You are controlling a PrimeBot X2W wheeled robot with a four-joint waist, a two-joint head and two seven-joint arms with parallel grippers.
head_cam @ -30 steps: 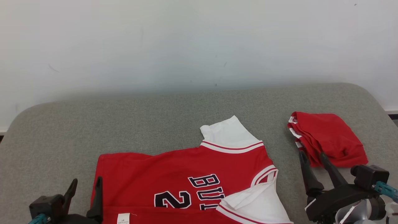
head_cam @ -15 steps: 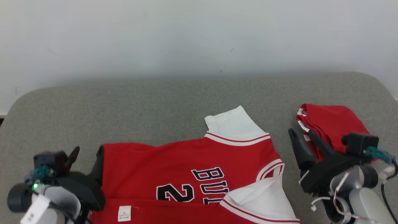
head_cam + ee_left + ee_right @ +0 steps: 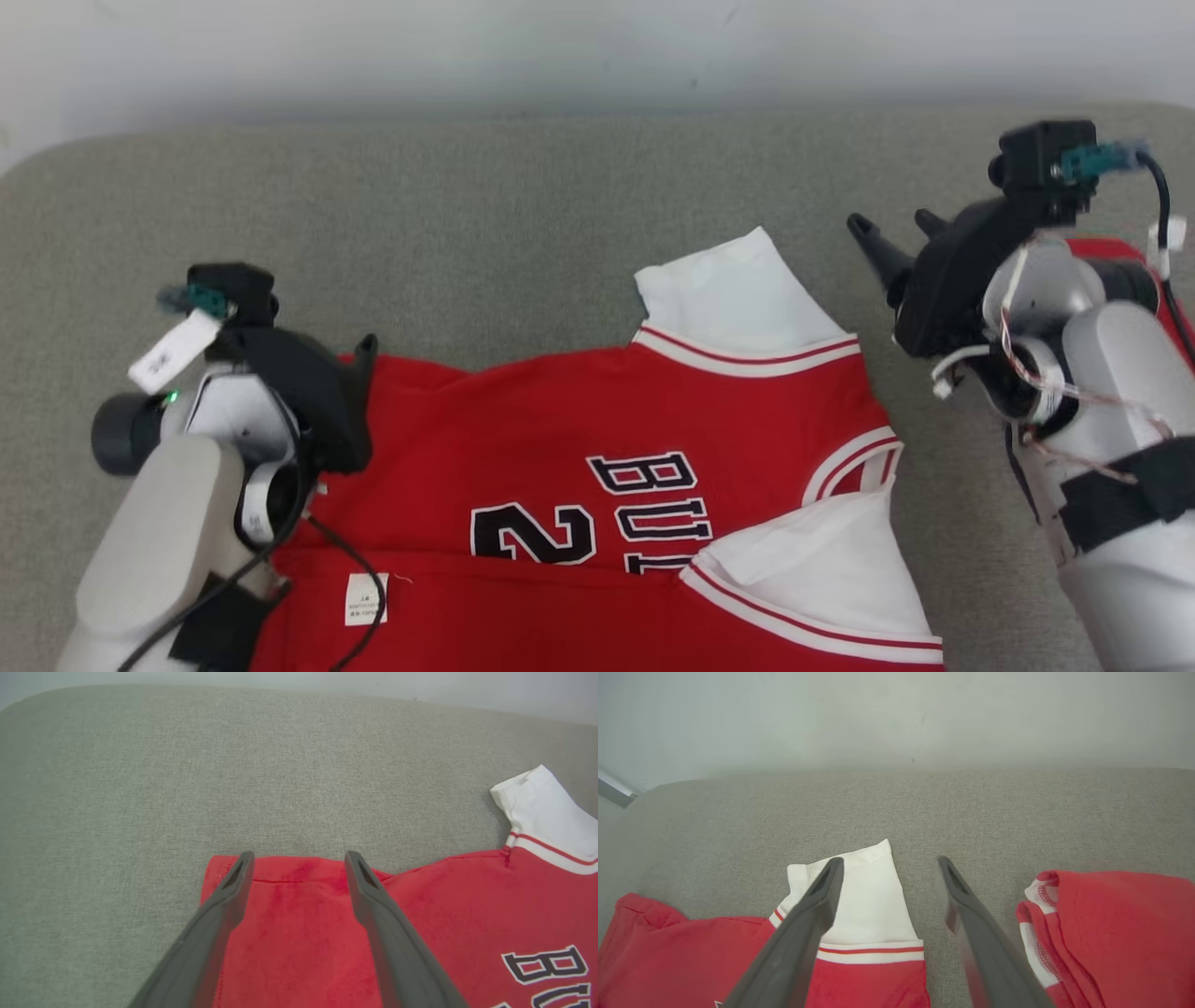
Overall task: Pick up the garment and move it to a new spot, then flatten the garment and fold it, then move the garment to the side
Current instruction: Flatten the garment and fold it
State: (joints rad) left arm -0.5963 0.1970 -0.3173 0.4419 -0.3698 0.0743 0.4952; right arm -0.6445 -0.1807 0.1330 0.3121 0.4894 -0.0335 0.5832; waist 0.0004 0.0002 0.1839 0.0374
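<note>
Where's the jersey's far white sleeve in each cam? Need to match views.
Head view: far white sleeve just right of centre, on the grey cushion.
Left wrist view: far right edge.
Right wrist view: centre left, partly behind the left finger.
Shared landmark: the red-and-white striped trim at the sleeve's base.

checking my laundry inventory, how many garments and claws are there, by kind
red and white basketball jersey: 1
folded red garment: 1
claws: 2 (left claw, right claw)
total: 4
</note>
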